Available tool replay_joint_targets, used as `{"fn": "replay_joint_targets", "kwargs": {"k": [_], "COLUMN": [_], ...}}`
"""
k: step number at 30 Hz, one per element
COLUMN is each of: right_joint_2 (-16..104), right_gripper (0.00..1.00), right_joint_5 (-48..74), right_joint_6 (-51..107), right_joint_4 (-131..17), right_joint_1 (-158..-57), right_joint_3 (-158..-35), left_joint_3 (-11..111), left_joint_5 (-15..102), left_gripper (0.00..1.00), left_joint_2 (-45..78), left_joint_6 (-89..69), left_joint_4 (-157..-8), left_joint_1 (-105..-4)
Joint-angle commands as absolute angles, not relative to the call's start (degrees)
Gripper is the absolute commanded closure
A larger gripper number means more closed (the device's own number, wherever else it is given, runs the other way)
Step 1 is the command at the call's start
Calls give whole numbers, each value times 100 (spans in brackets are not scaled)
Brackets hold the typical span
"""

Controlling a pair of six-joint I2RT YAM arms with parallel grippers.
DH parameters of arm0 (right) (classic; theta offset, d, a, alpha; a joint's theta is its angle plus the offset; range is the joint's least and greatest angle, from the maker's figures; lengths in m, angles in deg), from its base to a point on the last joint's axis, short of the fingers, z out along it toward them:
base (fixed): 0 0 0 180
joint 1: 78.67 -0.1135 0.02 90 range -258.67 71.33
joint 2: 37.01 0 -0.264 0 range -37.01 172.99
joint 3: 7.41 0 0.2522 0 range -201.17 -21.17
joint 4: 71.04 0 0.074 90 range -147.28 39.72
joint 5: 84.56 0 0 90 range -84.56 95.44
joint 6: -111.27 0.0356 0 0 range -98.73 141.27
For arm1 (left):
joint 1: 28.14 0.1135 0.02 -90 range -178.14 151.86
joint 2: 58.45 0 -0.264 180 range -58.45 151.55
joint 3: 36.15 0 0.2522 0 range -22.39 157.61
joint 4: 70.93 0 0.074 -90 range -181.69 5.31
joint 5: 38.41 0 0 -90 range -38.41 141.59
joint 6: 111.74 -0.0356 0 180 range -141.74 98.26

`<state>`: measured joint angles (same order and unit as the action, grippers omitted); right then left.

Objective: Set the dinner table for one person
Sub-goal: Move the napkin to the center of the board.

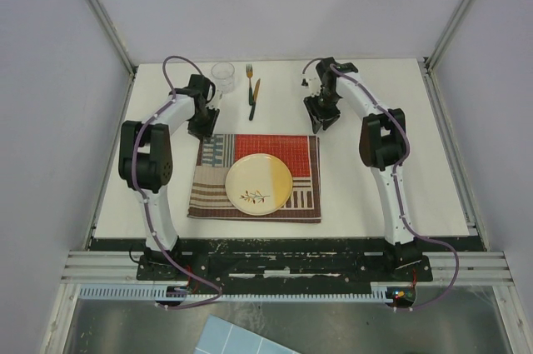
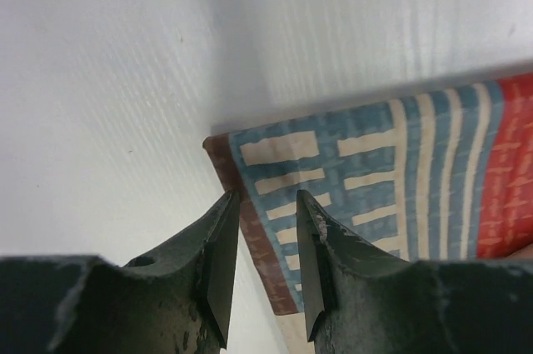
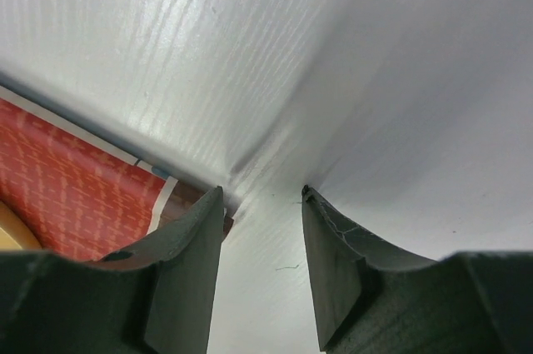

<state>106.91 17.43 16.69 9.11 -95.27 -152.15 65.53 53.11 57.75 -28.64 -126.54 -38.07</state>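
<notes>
The dinner table [image 1: 400, 187] is a large white tabletop. A striped red, blue and beige placemat [image 1: 255, 177] lies at its middle with a cream plate [image 1: 258, 184] on it. My left gripper [image 1: 202, 129] hovers over the placemat's far left corner. In the left wrist view [image 2: 265, 196] it is open, and its fingers straddle the placemat's [image 2: 375, 171] left edge without holding anything. My right gripper [image 1: 321, 123] is at the far right corner. In the right wrist view [image 3: 262, 191] it is open over bare table, with the placemat's [image 3: 75, 179] corner beside its left finger.
A clear glass [image 1: 222, 77], a fork [image 1: 248, 79] and a knife [image 1: 255, 96] lie at the back of the table, between the two arms. Metal frame posts and white walls surround the table. A blue tile [image 1: 241, 339] lies below the front rail.
</notes>
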Motion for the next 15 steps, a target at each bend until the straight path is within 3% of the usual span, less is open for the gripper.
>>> {"fn": "replay_joint_targets", "kwargs": {"k": [1, 15], "right_joint_2": [10573, 10498], "right_gripper": [49, 50], "right_joint_5": [2082, 2891], "right_joint_6": [1617, 1521], "right_joint_4": [920, 1126], "right_joint_1": [-9554, -9556], "right_joint_3": [-15269, -14800], "left_joint_3": [6417, 6231], "left_joint_5": [5339, 5320], "left_gripper": [60, 60], "left_joint_2": [5420, 5493], "left_joint_6": [-3287, -3462], "left_joint_4": [-12640, -12552], "left_joint_1": [-3722, -3536]}}
